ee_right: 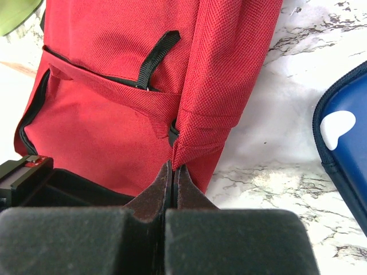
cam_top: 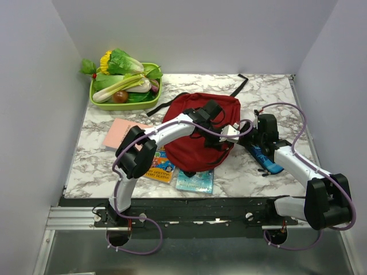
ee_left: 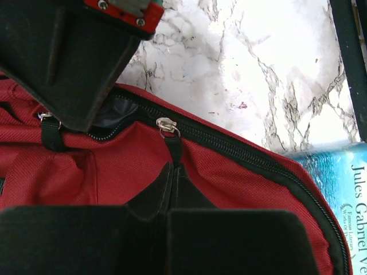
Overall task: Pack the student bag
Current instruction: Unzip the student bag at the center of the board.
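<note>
The student bag [cam_top: 192, 150], dark red with black zipper trim, lies in the middle of the marble table. In the left wrist view my left gripper [ee_left: 173, 169] is shut on the black zipper pull [ee_left: 174, 150] that hangs from the metal slider [ee_left: 166, 125] on the bag's [ee_left: 229, 172] edge zipper. My right gripper [ee_right: 174, 167] is shut on a fold of red fabric at the bag's [ee_right: 114, 126] corner seam. From above, both grippers meet at the bag's right side, the left gripper [cam_top: 225, 139] beside the right gripper [cam_top: 243, 130].
A blue pencil case [cam_top: 266, 159] [ee_right: 344, 149] lies right of the bag, under the right arm. A teal book [cam_top: 195, 182] [ee_left: 344, 183] and a colourful book [cam_top: 162, 166] lie at the front, a pink notebook [cam_top: 117, 133] at the left. A green tray [cam_top: 123, 106] of vegetables stands back left.
</note>
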`<state>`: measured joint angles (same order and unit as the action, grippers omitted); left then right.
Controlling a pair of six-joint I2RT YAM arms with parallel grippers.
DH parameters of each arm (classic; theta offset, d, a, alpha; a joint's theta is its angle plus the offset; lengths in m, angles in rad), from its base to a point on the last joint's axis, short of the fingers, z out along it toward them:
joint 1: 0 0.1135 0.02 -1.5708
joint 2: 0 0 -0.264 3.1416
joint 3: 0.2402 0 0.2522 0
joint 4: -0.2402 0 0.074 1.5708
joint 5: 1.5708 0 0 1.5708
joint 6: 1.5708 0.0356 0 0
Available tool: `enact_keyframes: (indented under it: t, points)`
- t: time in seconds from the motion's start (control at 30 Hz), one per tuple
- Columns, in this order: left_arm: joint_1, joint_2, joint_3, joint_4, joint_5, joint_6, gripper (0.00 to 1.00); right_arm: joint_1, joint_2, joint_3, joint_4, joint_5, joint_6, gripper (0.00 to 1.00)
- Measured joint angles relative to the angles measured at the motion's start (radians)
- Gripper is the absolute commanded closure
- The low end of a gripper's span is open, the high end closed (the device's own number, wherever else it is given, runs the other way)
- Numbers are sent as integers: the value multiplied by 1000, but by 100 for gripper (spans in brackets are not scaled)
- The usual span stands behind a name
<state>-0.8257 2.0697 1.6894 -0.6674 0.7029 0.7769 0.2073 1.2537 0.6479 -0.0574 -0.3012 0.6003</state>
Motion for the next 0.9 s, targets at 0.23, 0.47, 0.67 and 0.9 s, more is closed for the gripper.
enact_keyframes:
  t: [0.23, 0.47, 0.67, 0.9]
  points:
    - [1, -91, -53, -12, -3, -3, 100, 0, 40, 26, -7, 5, -3, 100]
    - [2, -267, -196, -54, -4, 34, 100, 0, 91, 99, -22, 45, -24, 100]
    - [13, -368, -338, -55, -23, 54, 100, 0, 138, 160, -53, 81, -48, 99]
    - [26, -452, -428, 22, -63, 35, 100, -7, 219, 292, -137, 132, -79, 46]
